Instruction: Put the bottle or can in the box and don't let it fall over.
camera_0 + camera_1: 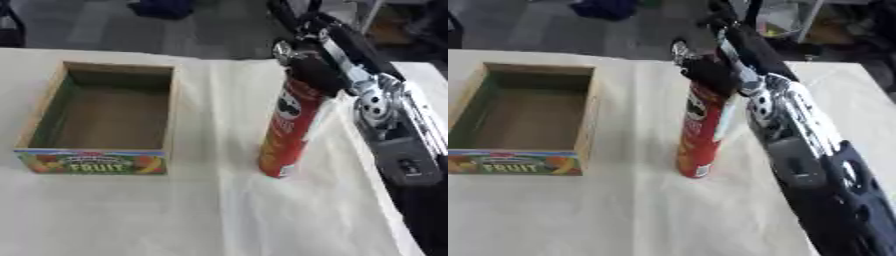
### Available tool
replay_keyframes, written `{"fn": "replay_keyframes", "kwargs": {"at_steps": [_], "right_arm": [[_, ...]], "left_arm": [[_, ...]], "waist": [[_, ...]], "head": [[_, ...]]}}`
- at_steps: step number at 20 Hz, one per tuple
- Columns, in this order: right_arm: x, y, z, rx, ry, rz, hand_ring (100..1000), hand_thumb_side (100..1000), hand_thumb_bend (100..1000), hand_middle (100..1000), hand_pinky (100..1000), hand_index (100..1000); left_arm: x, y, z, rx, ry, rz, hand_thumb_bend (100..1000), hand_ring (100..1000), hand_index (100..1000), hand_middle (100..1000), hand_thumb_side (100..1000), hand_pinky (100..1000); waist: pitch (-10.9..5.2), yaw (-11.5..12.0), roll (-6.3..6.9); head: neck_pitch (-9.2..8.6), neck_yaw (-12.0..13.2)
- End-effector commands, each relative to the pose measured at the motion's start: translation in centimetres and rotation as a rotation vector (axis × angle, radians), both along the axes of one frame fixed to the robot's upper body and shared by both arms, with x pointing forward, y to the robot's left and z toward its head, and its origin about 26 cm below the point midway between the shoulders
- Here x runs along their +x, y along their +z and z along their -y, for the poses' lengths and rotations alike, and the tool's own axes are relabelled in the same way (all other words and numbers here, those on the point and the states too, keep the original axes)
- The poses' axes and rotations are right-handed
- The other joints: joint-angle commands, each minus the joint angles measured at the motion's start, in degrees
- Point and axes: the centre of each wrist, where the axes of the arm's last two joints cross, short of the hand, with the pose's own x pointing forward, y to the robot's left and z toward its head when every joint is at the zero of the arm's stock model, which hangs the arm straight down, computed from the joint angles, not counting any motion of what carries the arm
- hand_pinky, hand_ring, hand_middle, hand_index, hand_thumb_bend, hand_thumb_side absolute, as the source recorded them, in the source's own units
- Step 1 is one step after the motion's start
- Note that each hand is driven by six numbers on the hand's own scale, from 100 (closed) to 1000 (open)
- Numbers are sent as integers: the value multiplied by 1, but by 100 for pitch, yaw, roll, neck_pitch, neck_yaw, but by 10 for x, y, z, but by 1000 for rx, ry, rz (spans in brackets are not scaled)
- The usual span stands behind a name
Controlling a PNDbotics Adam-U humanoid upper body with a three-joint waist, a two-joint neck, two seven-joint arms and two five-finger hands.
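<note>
A tall red chip can [287,131] stands upright on the white tablecloth, right of centre. My right hand [308,65] comes in from the upper right and its fingers are open at the can's top. To the left stands an open wooden box [98,116] with a "FRUIT" label on its front wall; it holds nothing. The can is apart from the box, about a hand's width to its right. My left hand shows in no view.
My right forearm [811,150], black and silver, runs along the table's right side. The white tablecloth [219,210] covers the table. Beyond the far edge is dark floor with a dark blue object [162,7].
</note>
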Motion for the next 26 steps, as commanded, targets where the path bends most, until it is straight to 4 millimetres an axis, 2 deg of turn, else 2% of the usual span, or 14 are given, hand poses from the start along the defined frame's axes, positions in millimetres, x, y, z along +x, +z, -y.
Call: {"fn": "replay_keyframes", "kwargs": {"at_steps": [1,13,24,26], "right_arm": [[-4,5,-2,0,14,15,939,1000,100,961,799,926],[-5,-15,-10,11,3,-91,946,1000,100,967,813,929],[-6,-21,-15,-34,7,-115,946,1000,100,966,828,921],[-6,-21,-16,-57,19,-113,944,925,100,967,819,920]], "left_arm": [[-1,10,1,23,-3,33,176,1000,931,1000,742,800],[-1,12,2,22,-6,35,176,1000,930,1000,747,800],[0,13,2,22,-8,38,173,1000,927,1000,746,800],[0,13,3,21,-12,39,173,1000,926,1000,744,799]], "waist": [[-50,12,26],[39,35,6],[92,43,14],[93,42,9]], "head": [[-28,39],[-63,43],[-37,48],[-33,50]]}}
